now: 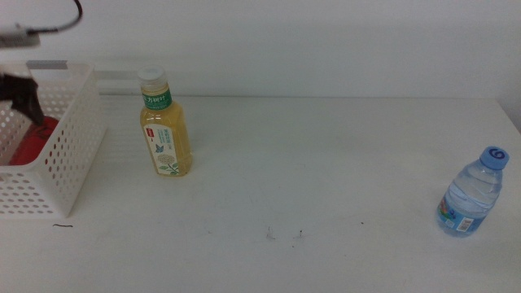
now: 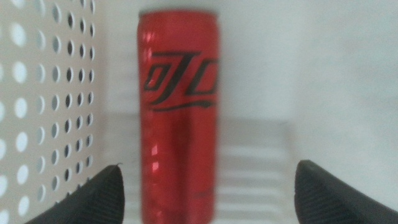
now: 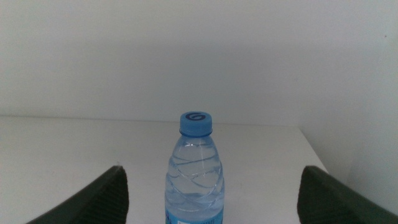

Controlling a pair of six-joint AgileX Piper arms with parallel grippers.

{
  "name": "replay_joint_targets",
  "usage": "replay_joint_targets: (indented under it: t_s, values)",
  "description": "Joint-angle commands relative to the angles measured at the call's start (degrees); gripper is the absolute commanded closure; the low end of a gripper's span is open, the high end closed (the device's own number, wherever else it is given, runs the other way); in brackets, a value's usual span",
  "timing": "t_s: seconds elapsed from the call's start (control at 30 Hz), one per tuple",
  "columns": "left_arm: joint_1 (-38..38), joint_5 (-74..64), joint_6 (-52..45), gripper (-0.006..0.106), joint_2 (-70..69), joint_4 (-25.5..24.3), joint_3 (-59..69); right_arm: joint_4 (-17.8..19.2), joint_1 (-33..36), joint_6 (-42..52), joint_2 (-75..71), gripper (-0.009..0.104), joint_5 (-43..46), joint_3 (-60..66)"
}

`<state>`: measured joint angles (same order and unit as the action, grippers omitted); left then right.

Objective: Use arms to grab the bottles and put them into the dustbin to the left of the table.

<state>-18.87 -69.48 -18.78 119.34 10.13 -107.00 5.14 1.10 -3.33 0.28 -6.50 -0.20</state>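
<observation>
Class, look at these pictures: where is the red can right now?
The red can lies inside the white basket at the table's left edge in the middle view, below the open left claw.

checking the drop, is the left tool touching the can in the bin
Apart. The left wrist view shows the can lying in the bin, with the left tool open and white gaps between both jaws and the can.

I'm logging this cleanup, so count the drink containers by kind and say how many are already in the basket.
Yellow tea bottle: 1, on the table
Clear water bottle: 1, on the table
Red can: 1, in the white basket, open left gripper over it
Total: 3, 1 binned
</observation>
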Motion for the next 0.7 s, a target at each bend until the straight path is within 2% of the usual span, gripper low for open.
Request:
replay_joint_targets:
  t_s: [0.0, 0.07, 0.17, 0.33, 0.67]
  values:
    - [0.20, -0.49, 1.08, 0.007, -4.05, 4.17, -0.91, 0.56, 0.11, 0.11, -0.28, 0.002, 0.25, 0.20]
    - [1.18, -0.49, 1.08, 0.007, -7.10, 5.61, -0.91, 0.56, 0.11, 0.11, -0.28, 0.002, 0.25, 0.20]
    - [4.64, -0.49, 2.43, 0.007, -14.01, 4.07, 2.73, 0.56, 0.11, 0.11, -0.28, 0.002, 0.25, 0.20]
    - [13.55, 16.90, 7.34, 0.007, -28.19, -1.55, 17.63, 0.56, 0.11, 0.11, -0.28, 0.002, 0.25, 0.20]
    - [27.44, 54.73, 8.55, 0.007, -54.08, 0.01, 55.40, 0.56, 0.11, 0.11, -0.28, 0.002, 0.25, 0.20]
